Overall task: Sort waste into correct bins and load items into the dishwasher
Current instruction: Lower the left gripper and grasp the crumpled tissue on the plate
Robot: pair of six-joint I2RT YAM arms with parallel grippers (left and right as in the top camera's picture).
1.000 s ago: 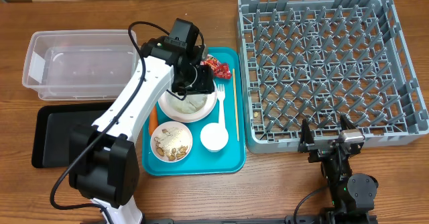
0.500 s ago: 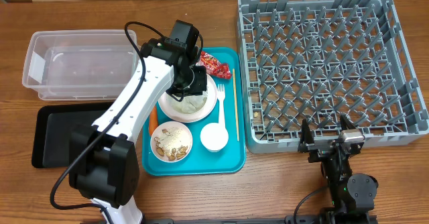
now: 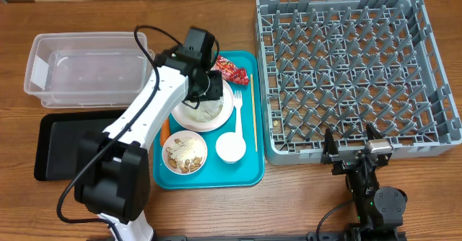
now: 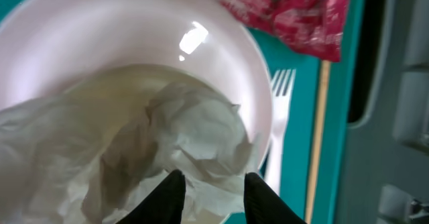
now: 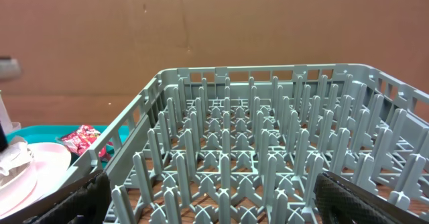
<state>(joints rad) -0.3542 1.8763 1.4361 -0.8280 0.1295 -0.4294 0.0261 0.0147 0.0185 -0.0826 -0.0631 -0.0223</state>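
**Waste-sorting step: picking up the napkin.** The left pincer hangs low over the plate. Its fingers are part-way apart above the crumpled napkin, with nothing between them yet. The napkin lies on the plate, which sits on the teal tray. The right pincer is spread wide and empty, parked at the near wall of the dish rack.

**Stage, as judged: early.** The wrapper, carrot, bowl of rice and nuts, cup, fork and stick all lie on the teal tray. No dish stands in the rack, and no waste shows in the clear tub.

**Next move.** It calls for lowering to the napkin, a firm closing on it and a straight lift until the paper clears the plate's rim. A carry leftward to a bin follows (which bin suits paper is a matter of judgement).

**Edges and room.** The wrapper lies just beside the plate's far rim and the fork just beside its right rim, so sideways room there is slight. The tub's wall stands higher than the rim of the black tray, so a carry to the tub needs height. Bare counter lies in front of the teal tray.
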